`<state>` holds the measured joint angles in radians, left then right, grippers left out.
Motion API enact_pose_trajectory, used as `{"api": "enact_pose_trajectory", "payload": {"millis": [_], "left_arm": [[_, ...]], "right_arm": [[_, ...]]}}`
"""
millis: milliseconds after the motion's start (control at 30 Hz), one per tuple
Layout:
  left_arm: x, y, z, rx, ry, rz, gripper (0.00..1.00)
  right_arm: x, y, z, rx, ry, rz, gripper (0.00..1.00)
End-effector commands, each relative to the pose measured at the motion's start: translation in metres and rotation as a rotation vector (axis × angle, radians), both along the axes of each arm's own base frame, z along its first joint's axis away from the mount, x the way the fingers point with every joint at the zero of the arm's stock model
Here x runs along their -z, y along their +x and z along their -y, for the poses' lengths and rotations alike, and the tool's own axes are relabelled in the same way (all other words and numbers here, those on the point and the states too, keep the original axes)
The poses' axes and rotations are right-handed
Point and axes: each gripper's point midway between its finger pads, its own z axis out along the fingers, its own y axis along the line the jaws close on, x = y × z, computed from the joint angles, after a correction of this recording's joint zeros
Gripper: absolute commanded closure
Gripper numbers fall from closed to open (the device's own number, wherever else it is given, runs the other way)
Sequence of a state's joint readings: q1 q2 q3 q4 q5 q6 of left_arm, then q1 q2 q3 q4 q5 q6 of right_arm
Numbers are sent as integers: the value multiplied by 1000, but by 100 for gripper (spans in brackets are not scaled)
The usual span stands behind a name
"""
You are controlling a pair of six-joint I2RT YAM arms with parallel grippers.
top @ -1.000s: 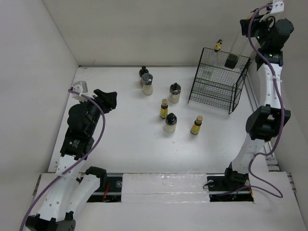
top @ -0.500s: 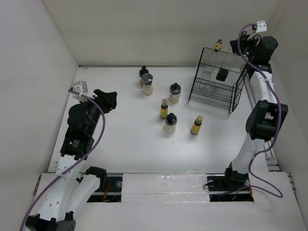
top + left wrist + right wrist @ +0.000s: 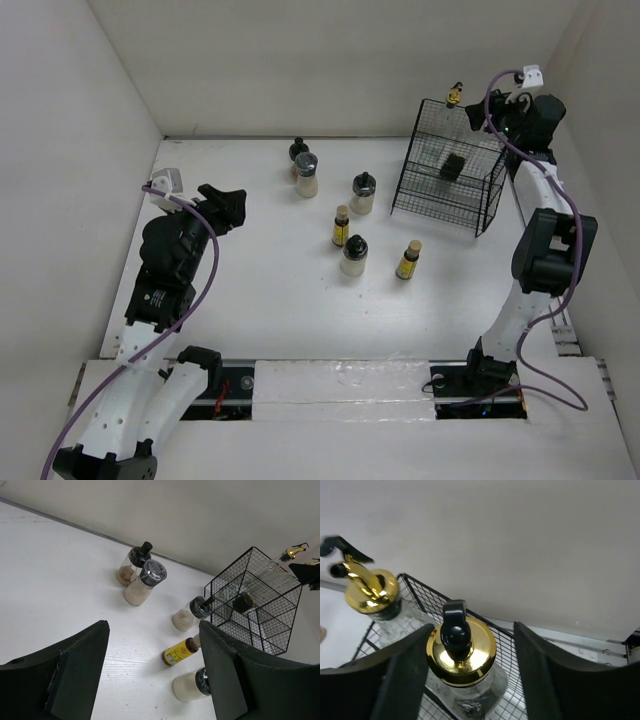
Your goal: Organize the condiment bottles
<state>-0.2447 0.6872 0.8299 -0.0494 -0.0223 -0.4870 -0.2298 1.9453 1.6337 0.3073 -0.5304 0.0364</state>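
My right gripper [image 3: 500, 108] is at the top of the black wire rack [image 3: 440, 195], opening around a tall clear glass bottle [image 3: 452, 166] with a gold pourer [image 3: 462, 650] and dark contents, inside the rack. A second gold-pourer bottle [image 3: 455, 96] stands in the rack beside it and also shows in the right wrist view [image 3: 370, 590]. Three squat black-capped jars [image 3: 306, 175], [image 3: 363, 192], [image 3: 354, 255], a black-topped bottle [image 3: 298, 150] and two yellow tan-capped bottles [image 3: 341, 226], [image 3: 408, 260] stand on the table. My left gripper [image 3: 222, 205] is open and empty, well left of them.
The white walls close in the table at the back and both sides. The rack stands at the back right, close to the right wall. In the left wrist view the rack [image 3: 260, 620] is right of the jars [image 3: 145, 580] and a yellow bottle [image 3: 180, 652].
My right gripper has come down and forward with the glass bottle, lowering it from above the rack into it. The left arm has not moved.
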Motion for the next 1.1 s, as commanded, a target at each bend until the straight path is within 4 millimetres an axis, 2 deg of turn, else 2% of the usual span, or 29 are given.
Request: {"api": "enact_pose_trajectory", "payload": {"millis": [0, 67, 133, 167, 233, 267, 300, 333, 367, 433, 467, 500, 533, 567, 600, 633, 667, 700, 733, 767, 800, 833, 900, 933, 967, 1000, 1067], "left_arm": [[-14, 2, 2, 13, 0, 47, 31], [-14, 2, 2, 13, 0, 47, 29], [-14, 2, 2, 13, 0, 47, 27], [-14, 2, 0, 3, 0, 47, 27], [-14, 2, 0, 3, 0, 47, 27], [-14, 2, 0, 3, 0, 47, 27], [-14, 2, 0, 3, 0, 47, 27], [-17, 0, 0, 3, -2, 56, 27], [-17, 0, 0, 3, -2, 56, 29], [-17, 1, -2, -7, -2, 56, 34], [-15, 0, -2, -7, 0, 47, 37], [-15, 0, -2, -7, 0, 47, 42], [-18, -2, -3, -7, -3, 59, 53], [-18, -2, -3, -7, -3, 59, 57], [-18, -2, -5, -17, -3, 59, 59], [-18, -2, -5, -17, -3, 59, 64], [-23, -3, -5, -17, -5, 69, 67], [-23, -3, -5, -17, -5, 69, 67], [-23, -3, -5, -17, -5, 69, 67], [-19, -2, -5, -17, -3, 60, 65], [-19, -2, -5, -17, -3, 60, 59], [-19, -2, -5, -17, -3, 60, 55], [-21, -5, -4, -8, -5, 69, 51], [-21, -5, -4, -8, -5, 69, 48], [-24, -7, -4, -8, -8, 80, 48], [-24, -7, -4, -8, -8, 80, 46], [-24, -7, -4, -8, -8, 80, 45]], "right_arm": [[-81, -17, 2, 19, -45, 179, 26], [-107, -26, 4, 38, -67, 208, 17], [-118, -32, -4, 54, -75, 209, 13], [-141, -42, 0, 90, -101, 248, 12], [-159, -57, -16, 96, -127, 275, 11], [-155, -56, -22, 96, -123, 266, 11], [-165, -67, -30, 91, -141, 283, 20], [-165, -71, -39, 82, -147, 281, 27], [-163, -75, -65, 34, -148, 276, 38], [-148, -81, -93, -11, -146, 240, 86], [-146, -89, -129, -82, -147, 239, 92], [-131, -92, -151, -137, -145, 205, 95], [-122, -93, -173, -182, -141, 183, 95], [-112, -96, -196, -238, -152, 167, 89], [-93, -106, -238, -325, -150, 122, 82], [-69, -103, -261, -370, -164, 77, 74], [-59, -104, -278, -397, -167, 53, 51], [-46, -110, -305, -442, -172, 24, 40], [-22, -103, -319, -459, -184, -37, 31], [-10, -102, -329, -466, -192, -69, 19], [1, -99, -335, -463, -212, -95, 14], [19, -105, -348, -493, -228, -159, 10], [41, -93, -360, -492, -284, -205, 4], [56, -99, -372, -521, -311, -253, 2], [48, -94, -377, -512, -325, -240, 0], [74, -89, -384, -516, -355, -286, 0], [89, -88, -393, -536, -380, -317, 0]]}}
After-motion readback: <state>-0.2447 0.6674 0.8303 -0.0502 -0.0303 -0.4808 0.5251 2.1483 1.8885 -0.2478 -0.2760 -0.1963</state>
